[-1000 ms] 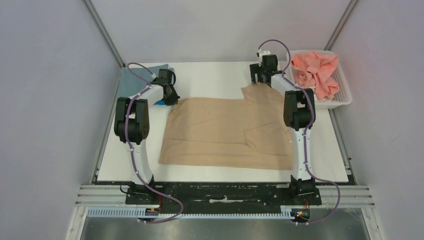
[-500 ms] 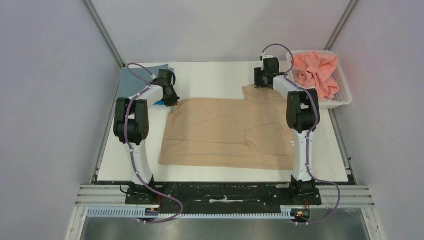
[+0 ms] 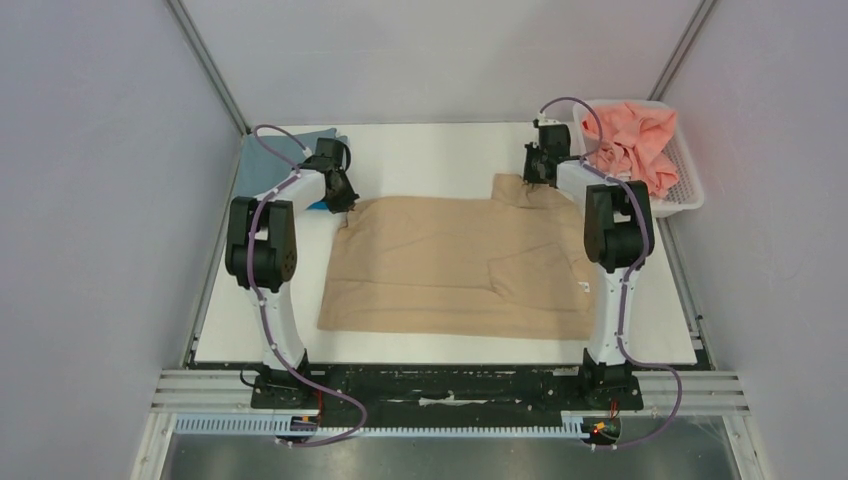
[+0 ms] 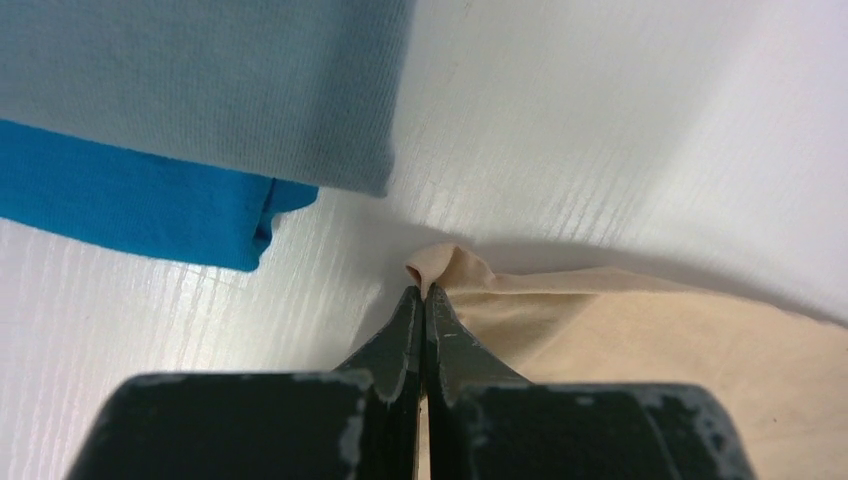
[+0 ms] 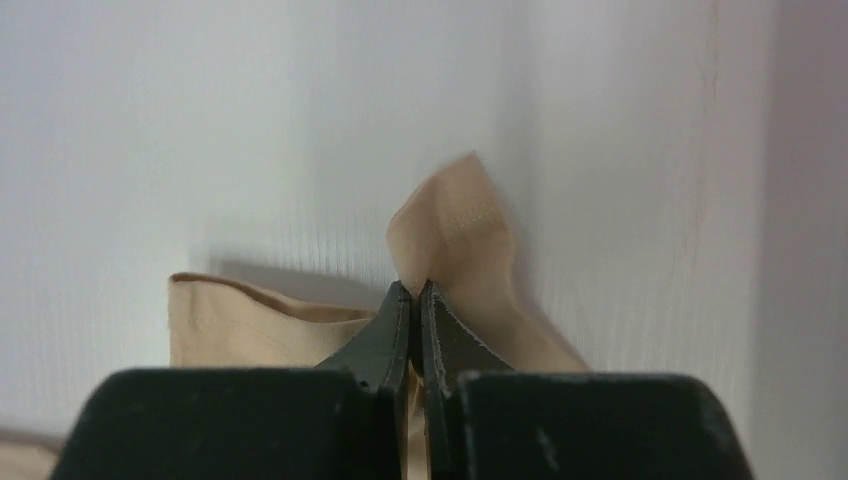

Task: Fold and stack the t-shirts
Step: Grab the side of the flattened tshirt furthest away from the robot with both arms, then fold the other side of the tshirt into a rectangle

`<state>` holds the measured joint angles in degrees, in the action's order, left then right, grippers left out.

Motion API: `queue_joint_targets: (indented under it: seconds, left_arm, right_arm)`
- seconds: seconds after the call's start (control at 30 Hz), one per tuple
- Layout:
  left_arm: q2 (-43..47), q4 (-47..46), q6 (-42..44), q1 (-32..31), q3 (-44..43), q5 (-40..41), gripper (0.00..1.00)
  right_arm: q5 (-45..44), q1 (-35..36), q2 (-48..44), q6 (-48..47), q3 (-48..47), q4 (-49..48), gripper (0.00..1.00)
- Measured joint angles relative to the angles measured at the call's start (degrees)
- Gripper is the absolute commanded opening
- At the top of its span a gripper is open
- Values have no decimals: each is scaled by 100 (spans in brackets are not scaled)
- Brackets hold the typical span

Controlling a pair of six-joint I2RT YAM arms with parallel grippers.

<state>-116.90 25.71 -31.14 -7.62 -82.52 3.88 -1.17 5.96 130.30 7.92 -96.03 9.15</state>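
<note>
While the basket [image 3: 688,185] holds a coral-pink t-shirt [image 3: 630,135], left fingers [image 4: 400,335] and right fingers [image 5: 395,325] pinch the tan t-shirt [image 3: 440,260].

The left arm [image 3: 278,325] and the right arm [image 3: 605,320] have white tubes and chunky black joints. A thin purple cable [image 3: 283,137] runs along each. The black fingers [image 4: 398,335] look scratched.

**Three views, one table**

My overhead camera looks down from above and behind the near edge of the table [image 3: 440,150], taking in the whole surface. Each wrist camera sits close behind its gripper. The left gripper [image 4: 422,300] faces the far left corner and the right gripper [image 5: 414,295] faces left. All three views share the tan t-shirt [image 3: 440,260].
</note>
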Motion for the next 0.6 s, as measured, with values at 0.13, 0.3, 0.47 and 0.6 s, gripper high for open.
queue_joint_targets:
  seconds: [0.13, 0.3, 0.47, 0.6]
  left_arm:
    - [247, 7, 90, -26, 140, -4, 2]
    - [890, -74, 105, -109, 623, -85, 2]
    - [1453, -195, 105, -162, 1196, -146, 2]
    - [1945, -245, 103, -184, 1768, -140, 2]
  right_arm:
    - [33, 20, -944, 111, 1379, -433, 0]
    - [26, 79, -2380, 232, 2826, -1014, 0]
    - [-15, 271, -3729, 278, 4024, -1451, 0]
    - [-103, 468, -4614, 278, 4784, -1473, 0]
